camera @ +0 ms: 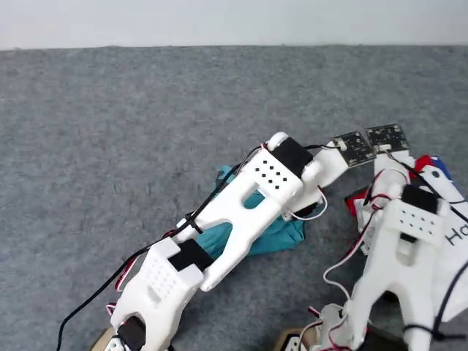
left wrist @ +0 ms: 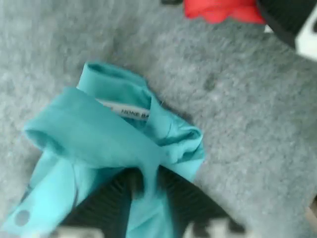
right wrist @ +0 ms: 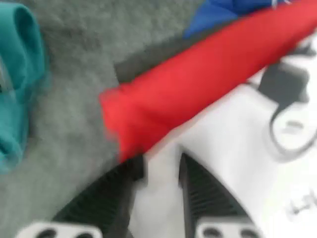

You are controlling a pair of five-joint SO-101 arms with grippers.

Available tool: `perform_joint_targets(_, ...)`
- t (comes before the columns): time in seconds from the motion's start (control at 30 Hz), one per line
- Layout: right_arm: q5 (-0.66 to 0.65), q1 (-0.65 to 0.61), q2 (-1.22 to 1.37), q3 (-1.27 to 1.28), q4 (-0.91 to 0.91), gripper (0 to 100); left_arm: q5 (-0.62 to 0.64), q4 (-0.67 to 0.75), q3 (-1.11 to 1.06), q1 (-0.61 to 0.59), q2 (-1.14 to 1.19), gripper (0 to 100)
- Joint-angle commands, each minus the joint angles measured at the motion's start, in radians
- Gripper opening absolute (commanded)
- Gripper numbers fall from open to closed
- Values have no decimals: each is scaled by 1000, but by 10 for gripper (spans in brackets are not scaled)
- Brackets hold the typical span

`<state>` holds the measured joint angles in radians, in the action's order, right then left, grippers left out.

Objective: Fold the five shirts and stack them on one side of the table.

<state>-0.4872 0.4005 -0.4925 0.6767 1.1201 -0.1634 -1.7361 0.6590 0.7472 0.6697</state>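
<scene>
the left pincer (left wrist: 146, 183) is clamped on a pinch of the teal shirt (left wrist: 114, 144), a soft, crumpled knit that is not yet folded, lying on the felt-like grey desk (camera: 110, 146). right of the teal shirt, a red shirt (right wrist: 198, 84), blue shirt (right wrist: 223, 12) and white shirt (right wrist: 237, 148) overlap, seemingly folded flat. the right pincer (right wrist: 161, 168) hangs over them; apart or gripping, i cannot tell.

The left arm (camera: 241, 212) and the right arm (camera: 398, 248) are built of white moulded plastic shells, with black motor blocks (camera: 292, 155) set in at the joints. Flat panels carry rows of small square holes (camera: 270, 173). Thin black cables (camera: 95, 296) and red-and-white wires (camera: 363, 238) trail along the links. Two small dark circuit boards (camera: 355, 148) sit near the arms' far ends. The left pincer (left wrist: 147, 181) and the right pincer (right wrist: 161, 166) have black ribbed fingers (left wrist: 188, 203).
</scene>
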Motion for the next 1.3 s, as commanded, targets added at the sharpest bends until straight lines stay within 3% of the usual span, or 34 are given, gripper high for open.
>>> perform_joint_targets(0.0, -5, 73, -122, -43, 5, 115, 6, -18, 31, -5, 0, 165)
perform_joint_targets(0.2, -3, 117, -171, -41, 4, 115, 6, -18, 97, -49, 3, 170)
perform_joint_targets(0.6, -2, 111, -176, -37, 4, 115, 6, -20, 265, -267, -98, 174)
perform_joint_targets(1.0, 54, -18, -173, -37, 4, 115, -2, -5, 12, -417, -123, 174)
perform_joint_targets(1.27, 55, -50, -168, -37, 4, 115, -2, 180, -188, -453, -123, 174)
